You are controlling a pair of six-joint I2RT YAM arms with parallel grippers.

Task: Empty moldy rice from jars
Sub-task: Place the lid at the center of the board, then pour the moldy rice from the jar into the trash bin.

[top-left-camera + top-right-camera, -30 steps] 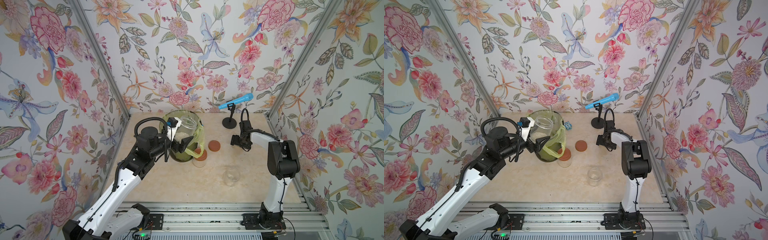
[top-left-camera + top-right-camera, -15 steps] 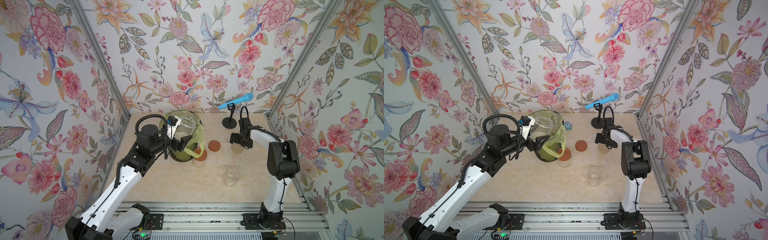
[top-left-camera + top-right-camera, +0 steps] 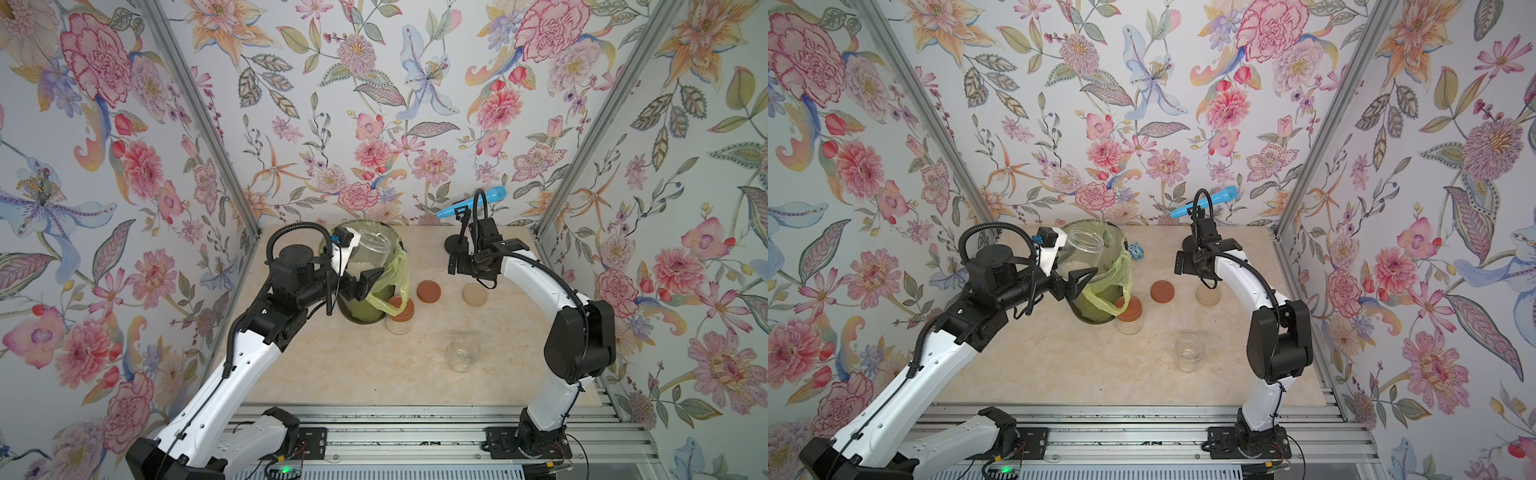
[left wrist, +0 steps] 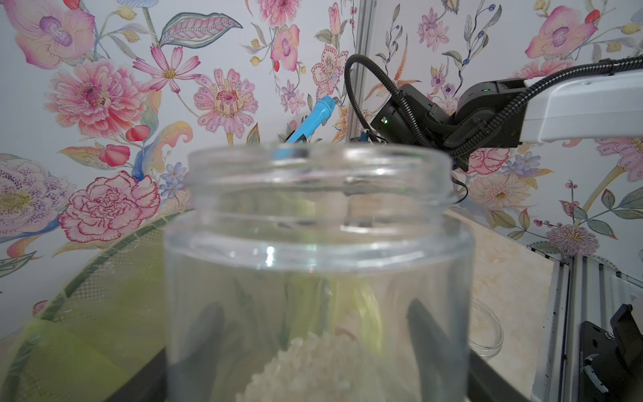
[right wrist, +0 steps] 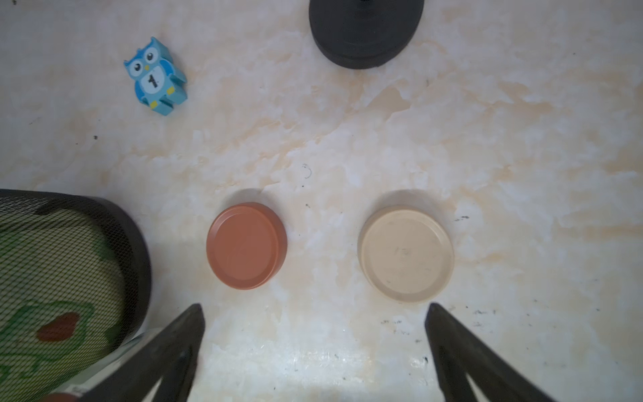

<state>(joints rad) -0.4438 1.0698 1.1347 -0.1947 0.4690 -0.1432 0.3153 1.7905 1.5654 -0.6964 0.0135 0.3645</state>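
Left end effector (image 4: pixel 318 334) pinches a clear round jar (image 4: pixel 320 243) of grainy rice (image 4: pixel 313 369); right end effector (image 5: pixel 313 309) hangs spread near a flat round beige lid (image 5: pixel 405 254).

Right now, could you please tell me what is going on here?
The left gripper holds an open jar with moldy rice in it over the bag-lined bin. The right gripper hangs open near the beige lid and a reddish-brown lid lying on the table. A lidded jar stands by the bin, a lidless jar nearer the front.
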